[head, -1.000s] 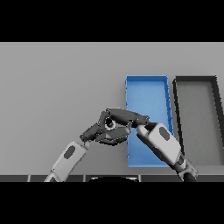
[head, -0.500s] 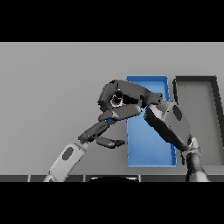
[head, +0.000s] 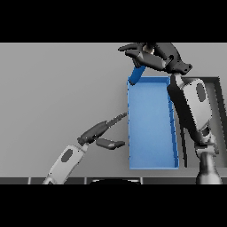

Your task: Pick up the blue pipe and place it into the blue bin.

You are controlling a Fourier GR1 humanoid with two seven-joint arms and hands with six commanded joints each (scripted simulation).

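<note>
While clamped in curled fingers of right hand [head: 155, 56], short blue cylindrical pipe [head: 137, 74] hangs upper centre, long axis steeply tilted, over far-left corner of open blue rectangular bin [head: 150, 166]. Left hand [head: 101, 132] relaxed, lower left.

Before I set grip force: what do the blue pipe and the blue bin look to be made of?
Blue pipe: probably rigid plastic, a smooth, evenly coloured blue surface without shine; the right hand hides most of it. Blue bin: likely moulded plastic too, with thin straight walls, a flat matte floor and no seams. Neither can be told for certain.
</note>
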